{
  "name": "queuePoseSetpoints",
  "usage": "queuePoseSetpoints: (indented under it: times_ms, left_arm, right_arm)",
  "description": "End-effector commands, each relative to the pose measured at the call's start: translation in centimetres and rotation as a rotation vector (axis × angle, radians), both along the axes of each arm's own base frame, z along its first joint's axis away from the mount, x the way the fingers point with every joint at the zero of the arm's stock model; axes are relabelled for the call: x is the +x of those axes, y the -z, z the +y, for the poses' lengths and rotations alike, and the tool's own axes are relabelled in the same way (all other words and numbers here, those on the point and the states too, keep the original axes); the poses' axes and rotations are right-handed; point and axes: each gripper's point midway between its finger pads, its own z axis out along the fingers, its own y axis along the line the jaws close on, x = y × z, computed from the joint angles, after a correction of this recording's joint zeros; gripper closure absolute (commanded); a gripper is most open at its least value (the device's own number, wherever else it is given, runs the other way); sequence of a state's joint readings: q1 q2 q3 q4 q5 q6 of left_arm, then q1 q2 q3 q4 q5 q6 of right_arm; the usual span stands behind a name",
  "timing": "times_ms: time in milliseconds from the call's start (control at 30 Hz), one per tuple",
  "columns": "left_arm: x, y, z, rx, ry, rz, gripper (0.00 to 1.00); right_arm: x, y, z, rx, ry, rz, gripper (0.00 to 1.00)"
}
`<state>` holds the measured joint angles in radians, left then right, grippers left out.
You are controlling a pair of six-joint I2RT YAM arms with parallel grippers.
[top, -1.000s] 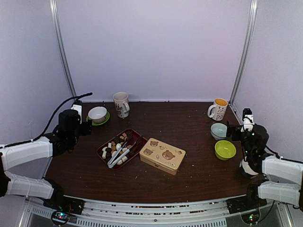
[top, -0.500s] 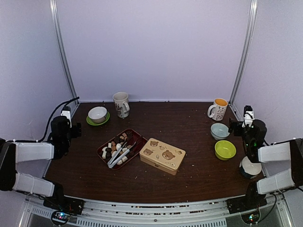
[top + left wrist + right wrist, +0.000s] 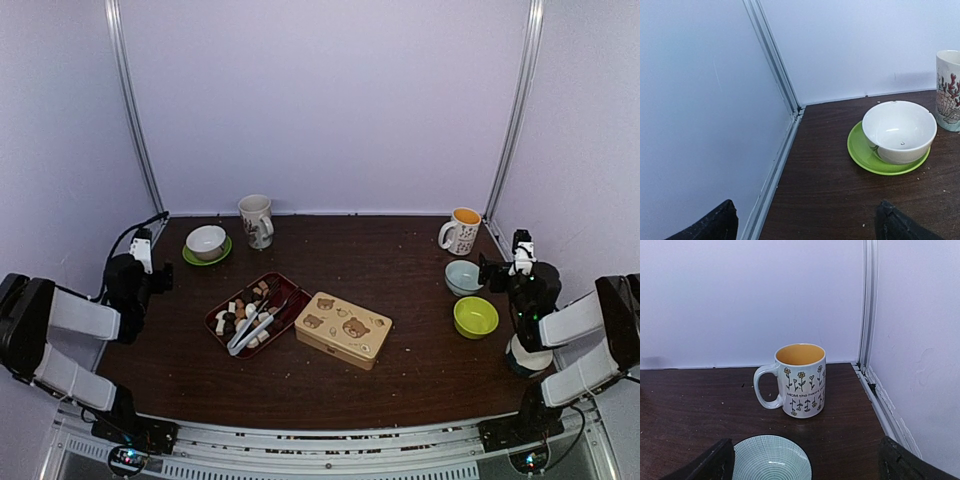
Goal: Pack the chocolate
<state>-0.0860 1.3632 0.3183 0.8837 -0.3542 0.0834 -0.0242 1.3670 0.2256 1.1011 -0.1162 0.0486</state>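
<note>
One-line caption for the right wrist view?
Open right gripper faces a flowered mug near the corner, a pale blue bowl nearer.

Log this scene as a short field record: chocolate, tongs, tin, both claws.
chocolate: white and brown pieces in the red tray
tongs: lying across the tray
bear tin: lid on, right of the tray
left claw: open, empty, facing the white bowl on its green saucer
right claw: open, empty, facing the flower mug and pale blue bowl
</note>
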Motion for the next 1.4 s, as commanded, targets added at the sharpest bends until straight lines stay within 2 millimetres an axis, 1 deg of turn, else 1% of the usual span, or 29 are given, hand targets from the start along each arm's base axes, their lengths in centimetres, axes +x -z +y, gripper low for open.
queuePoseSetpoints:
  times_ms: [0,67,133,167,200,267,300,367,433,500,733,867,967,1033,1133,1167,1367]
  left_arm:
    - [1.5,-2.2,-0.1,-0.019,0.053,-0.068,0.02]
    - [2.0,-1.9,0.4,-0.049,0.061,-0.048,0.02]
    - [1.5,-1.6,0.6,-0.066,0.064,-0.062,0.02]
    - [1.2,-0.8,0.7,-0.066,0.069,-0.067,0.02]
    - [1.1,-1.6,0.7,-0.055,0.075,-0.117,0.02]
    - [1.2,-0.9,0.7,-0.069,0.072,-0.075,0.02]
    - [1.2,-1.3,0.6,-0.062,0.077,-0.101,0.02]
    - [1.1,-1.1,0.7,-0.068,0.073,-0.083,0.02]
    - [1.1,-1.4,0.7,-0.065,0.074,-0.102,0.02]
    - [1.1,-1.2,0.7,-0.066,0.075,-0.093,0.02]
    - [1.1,-1.3,0.6,-0.065,0.077,-0.099,0.02]
    - [1.1,-1.3,0.6,-0.065,0.077,-0.1,0.02]
    - [1.1,-1.4,0.6,-0.065,0.078,-0.1,0.02]
    - [1.2,-1.4,0.6,-0.065,0.08,-0.1,0.02]
    - [1.1,-1.4,0.6,-0.065,0.077,-0.1,0.02]
    - [1.1,-1.3,0.6,-0.065,0.078,-0.1,0.02]
    - [1.2,-1.3,0.6,-0.065,0.077,-0.1,0.02]
  right_arm:
    - [0.1,-1.2,0.0,0.0,-0.005,-0.045,0.0]
    - [0.1,-1.1,0.0,-0.002,-0.002,-0.041,0.0]
    - [0.1,-1.1,0.0,-0.004,0.001,-0.04,0.0]
    - [0.1,-1.1,0.0,-0.008,0.004,-0.038,0.0]
    - [0.2,-1.1,0.1,-0.016,0.008,-0.035,0.0]
    - [0.4,-1.1,0.7,-0.04,0.009,-0.026,0.0]
    - [0.5,-0.9,0.9,-0.051,0.012,-0.014,0.0]
    - [0.4,-0.9,0.5,-0.05,0.043,-0.017,0.0]
    - [0.6,-0.9,-0.3,-0.035,0.087,-0.009,0.0]
    - [0.6,-0.9,-0.3,-0.034,0.088,-0.007,0.0]
    - [0.5,-0.9,-0.2,-0.034,0.082,-0.011,0.0]
    - [0.4,-1.0,0.8,-0.053,0.022,-0.021,0.0]
    - [-0.5,-1.3,1.8,-0.074,-0.036,-0.057,0.0]
    - [-0.9,-1.4,1.3,-0.061,-0.004,-0.075,0.0]
    - [-0.3,-1.3,-1.4,-0.006,0.154,-0.047,0.0]
    - [-0.3,-1.0,-1.8,-0.002,0.176,-0.029,0.0]
    - [-0.1,-1.0,-1.3,-0.012,0.152,-0.028,0.0]
